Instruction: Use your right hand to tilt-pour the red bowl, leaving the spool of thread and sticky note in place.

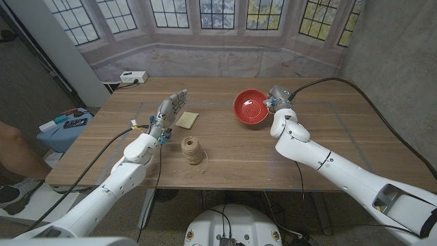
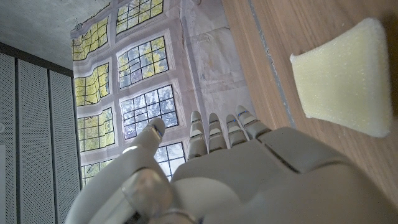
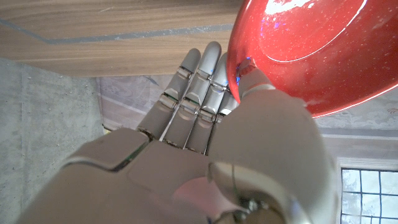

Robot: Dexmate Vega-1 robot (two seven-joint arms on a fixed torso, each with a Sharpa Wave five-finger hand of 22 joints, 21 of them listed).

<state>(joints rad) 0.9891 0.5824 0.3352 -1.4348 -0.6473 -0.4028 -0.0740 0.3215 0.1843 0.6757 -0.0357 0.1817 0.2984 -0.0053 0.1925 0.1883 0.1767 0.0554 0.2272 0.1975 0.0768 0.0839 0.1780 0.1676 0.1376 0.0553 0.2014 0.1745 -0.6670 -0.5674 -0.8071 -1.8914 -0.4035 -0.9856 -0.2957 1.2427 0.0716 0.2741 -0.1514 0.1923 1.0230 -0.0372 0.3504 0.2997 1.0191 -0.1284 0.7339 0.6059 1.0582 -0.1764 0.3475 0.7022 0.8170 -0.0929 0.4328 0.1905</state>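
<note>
The right hand [image 1: 276, 101] pinches the rim of the red bowl [image 1: 251, 107], thumb inside and fingers [image 3: 198, 74] together behind it, near the far edge of the counter [image 1: 225, 160], with the bowl tipped toward the counter's middle, away from the palm.

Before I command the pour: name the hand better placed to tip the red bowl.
Right. The right hand already grips the red bowl at its rim; the left hand stands beside the sticky note, apart from the bowl.
</note>
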